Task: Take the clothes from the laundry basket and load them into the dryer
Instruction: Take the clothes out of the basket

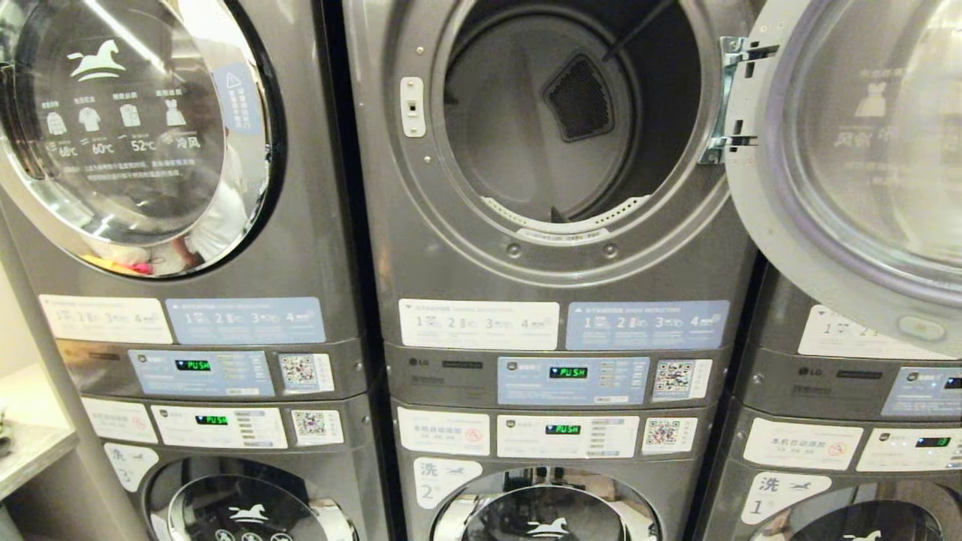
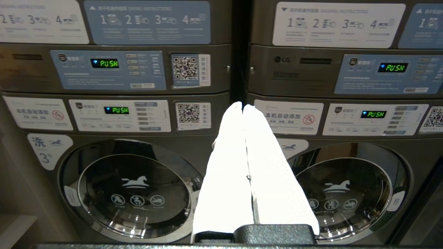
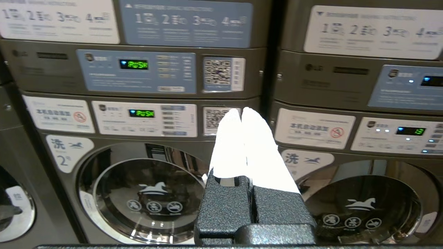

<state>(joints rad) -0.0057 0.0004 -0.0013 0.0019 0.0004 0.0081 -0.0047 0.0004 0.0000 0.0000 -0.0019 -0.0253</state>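
Dryer [image 1: 552, 113]: the upper machine at the centre of the head view; we see its round opening bare, showing the grey drum with a dark vent at the back. No clothing lies inside.
Dryer door [image 1: 849, 150]: swung wide to the right of the frame on its hinge, so we judge the mouth has been left free for loading.
Laundry basket and clothes: we find neither in any view; where they sit we cannot tell.
Left gripper [image 2: 243, 105]: clenched, its white fingers pressed tip to tip with nothing between them, pointing level at the seam between two washer panels in the middle of the left wrist view. We read this as a parked pose.
Right gripper [image 3: 241, 110]: likewise closed tight and empty, aimed at the panel with the QR label [image 3: 214, 119] in the middle of the right wrist view.
Arms: neither shows in the head view, so both hang low, below the dryer.
Stage: we judge loading has not begun; the basket must be found first.
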